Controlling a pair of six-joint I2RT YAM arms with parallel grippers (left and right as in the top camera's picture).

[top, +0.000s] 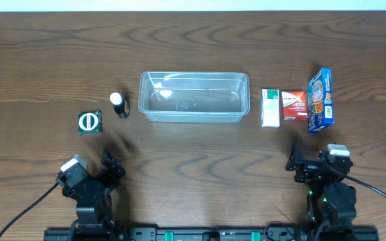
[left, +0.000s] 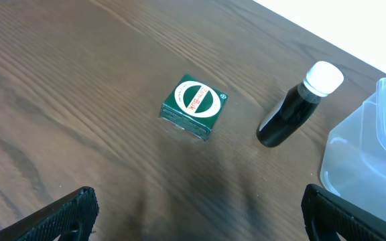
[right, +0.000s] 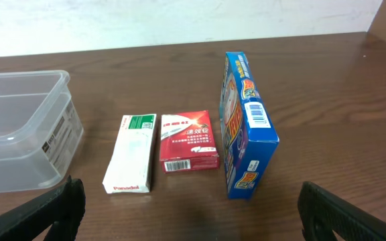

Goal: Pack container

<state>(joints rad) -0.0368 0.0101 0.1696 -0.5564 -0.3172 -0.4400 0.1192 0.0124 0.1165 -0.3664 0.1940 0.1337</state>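
Dark wood bench [top: 45, 53]: clear rectangular plastic container [top: 194, 97] at centre; my left gripper [left: 200, 204] and right gripper [right: 191, 201] gape empty; edge-standing blue cardboard box [right: 246, 127] toward right edge may topple if clipped.

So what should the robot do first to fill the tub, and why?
Probably reach the right fingers forward to the red box. The container is empty, the fingers are open and hold nothing, and that box lies flat straight ahead, between the white box and the blue box.
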